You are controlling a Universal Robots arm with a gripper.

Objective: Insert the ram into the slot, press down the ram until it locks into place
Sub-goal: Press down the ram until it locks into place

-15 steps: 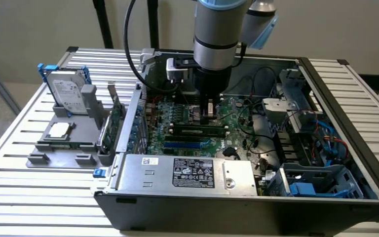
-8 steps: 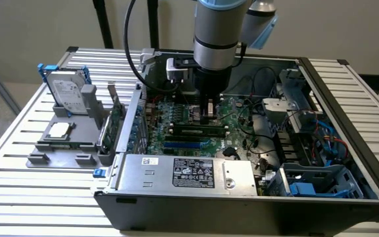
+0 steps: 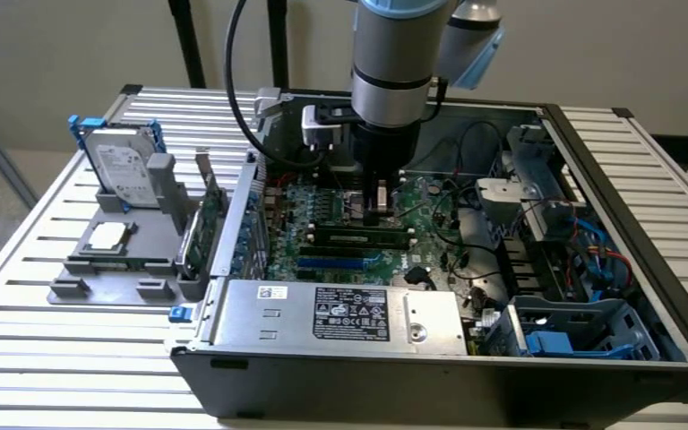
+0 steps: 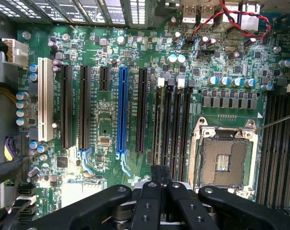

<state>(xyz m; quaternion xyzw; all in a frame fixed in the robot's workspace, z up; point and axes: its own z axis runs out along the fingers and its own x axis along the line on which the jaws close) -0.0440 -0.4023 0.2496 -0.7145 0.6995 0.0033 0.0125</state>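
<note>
Plain beige wall (image 3: 69, 45) behind; slatted metal table (image 3: 46, 358); black posts (image 3: 184, 36).

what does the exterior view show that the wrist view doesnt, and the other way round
Exterior view: the open computer case, its labelled power supply, a hard drive in a grey holder at that view's left, and the ram close by the gripper. Wrist view: the open CPU socket, a white expansion socket, red-and-black twisted wires. Both: the green motherboard, black memory sockets and the shut gripper over them.
</note>
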